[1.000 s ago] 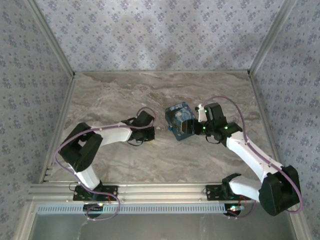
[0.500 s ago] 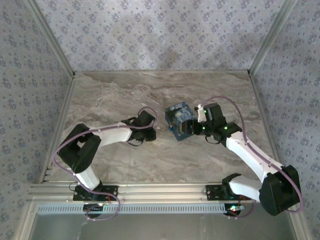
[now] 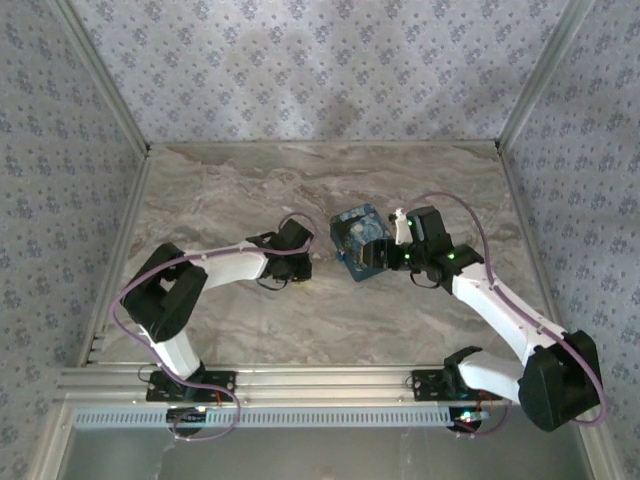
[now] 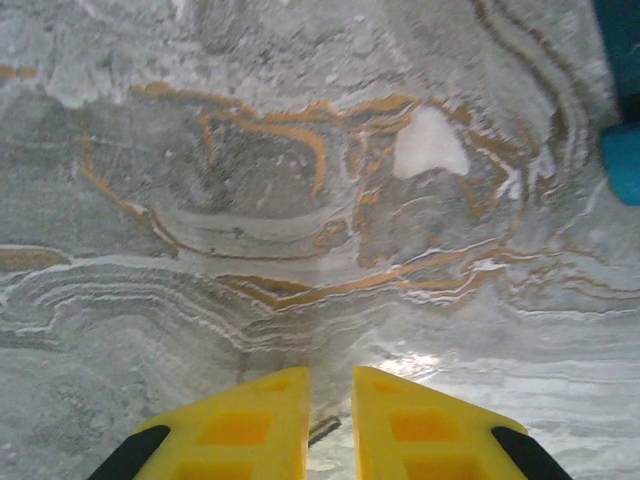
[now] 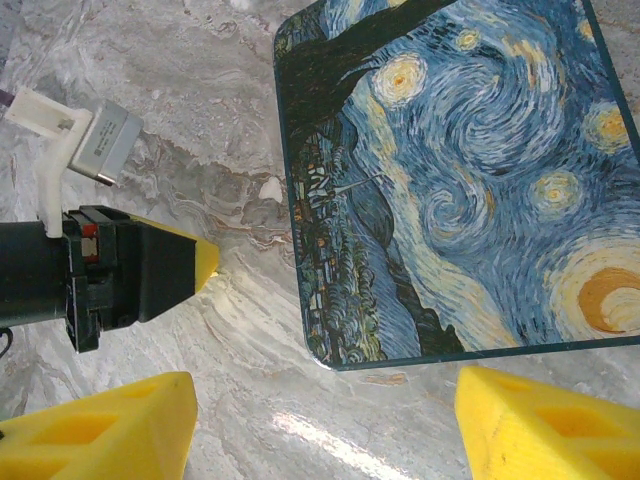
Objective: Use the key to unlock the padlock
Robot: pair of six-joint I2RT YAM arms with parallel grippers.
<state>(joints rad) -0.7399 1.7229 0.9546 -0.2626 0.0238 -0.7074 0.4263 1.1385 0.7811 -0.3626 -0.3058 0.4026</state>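
Observation:
My left gripper [image 3: 299, 264] is down at the marble table, just left of a lidded box printed with a blue swirling night sky [image 3: 354, 234]. In the left wrist view its yellow fingers [image 4: 262, 412] stand close together, with a thin dark sliver that looks like the key [image 4: 323, 430] lying low in the narrow gap. My right gripper [image 5: 328, 388] hovers over the box's near corner [image 5: 340, 355] with its jaws wide apart and nothing between them. The padlock shows at the box's left side.
The box [image 5: 470, 170] takes up the table's middle; its teal edge [image 4: 622, 160] shows at the right of the left wrist view. The left arm's black wrist with its white camera bracket [image 5: 90, 140] lies close beside the right gripper. Patterned walls enclose the table.
The left arm's forearm has shifted slightly while its gripper stays at the same spot on the table. The right arm and the box have not moved.

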